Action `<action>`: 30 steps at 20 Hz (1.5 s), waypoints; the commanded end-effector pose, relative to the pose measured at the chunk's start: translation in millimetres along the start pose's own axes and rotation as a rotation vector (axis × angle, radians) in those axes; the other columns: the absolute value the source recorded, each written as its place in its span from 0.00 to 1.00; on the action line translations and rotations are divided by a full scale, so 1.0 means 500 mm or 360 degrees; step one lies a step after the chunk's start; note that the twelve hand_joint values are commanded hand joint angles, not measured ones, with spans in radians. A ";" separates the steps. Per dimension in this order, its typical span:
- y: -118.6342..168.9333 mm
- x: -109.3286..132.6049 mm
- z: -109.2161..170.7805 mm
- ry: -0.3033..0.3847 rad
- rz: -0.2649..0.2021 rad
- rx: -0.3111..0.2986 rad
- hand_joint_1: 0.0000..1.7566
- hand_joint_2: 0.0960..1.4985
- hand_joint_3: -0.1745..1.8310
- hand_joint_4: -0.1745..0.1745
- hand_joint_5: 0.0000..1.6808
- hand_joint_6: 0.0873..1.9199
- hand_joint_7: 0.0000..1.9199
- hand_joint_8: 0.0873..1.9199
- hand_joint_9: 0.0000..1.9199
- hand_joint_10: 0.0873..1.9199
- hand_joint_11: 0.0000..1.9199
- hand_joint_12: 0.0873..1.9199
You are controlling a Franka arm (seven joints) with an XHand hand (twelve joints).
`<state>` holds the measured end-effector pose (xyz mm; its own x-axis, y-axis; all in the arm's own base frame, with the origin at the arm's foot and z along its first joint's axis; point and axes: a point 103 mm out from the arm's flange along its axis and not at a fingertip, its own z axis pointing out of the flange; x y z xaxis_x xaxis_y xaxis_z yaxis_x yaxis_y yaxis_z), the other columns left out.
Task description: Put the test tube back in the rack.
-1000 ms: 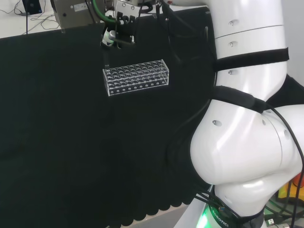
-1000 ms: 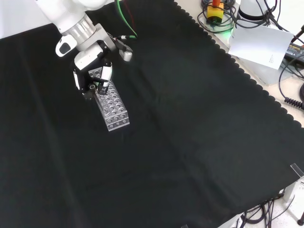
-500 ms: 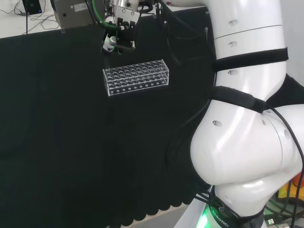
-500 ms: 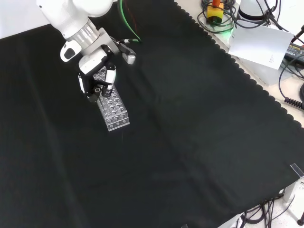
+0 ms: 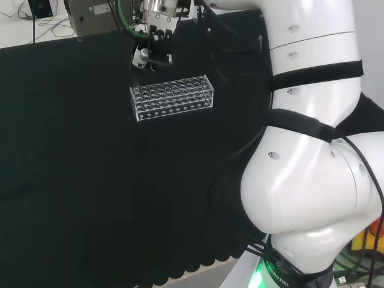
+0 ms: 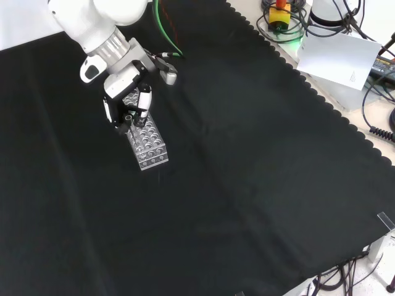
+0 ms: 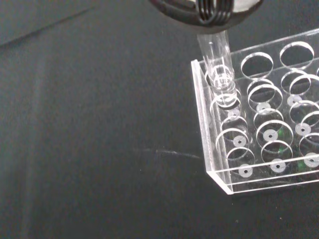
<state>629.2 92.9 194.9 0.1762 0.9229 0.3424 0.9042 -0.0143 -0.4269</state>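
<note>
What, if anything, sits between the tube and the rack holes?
Nothing visible. In the wrist view the tube, held by the hand, hangs with its tip over an empty corner hole of the rack.

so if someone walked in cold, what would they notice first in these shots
Probably the clear plastic rack alone on the black cloth, with the hand hovering over its far-left end in the head view. In the wrist view, a clear test tube hangs with its tip just above a corner hole of the rack, not yet seated. The arm's big white links loom at the head view's right.
</note>
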 end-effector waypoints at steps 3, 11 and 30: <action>0.005 -0.006 0.004 -0.0001 0.0004 0.0016 0.80 0.68 0.09 0.00 0.62 0.24 0.56 0.57 0.59 0.41 0.69 0.43; 0.009 -0.005 0.038 -0.0017 0.0005 0.0053 0.80 0.68 0.09 0.00 0.62 0.24 0.56 0.57 0.59 0.41 0.70 0.43; 0.014 -0.006 0.088 0.0048 0.0001 0.0191 0.80 0.67 0.08 0.00 0.65 0.22 0.58 0.54 0.60 0.37 0.69 0.43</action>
<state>617.4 108.4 154.6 0.1739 0.9282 0.3290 0.8709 0.0110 -0.4913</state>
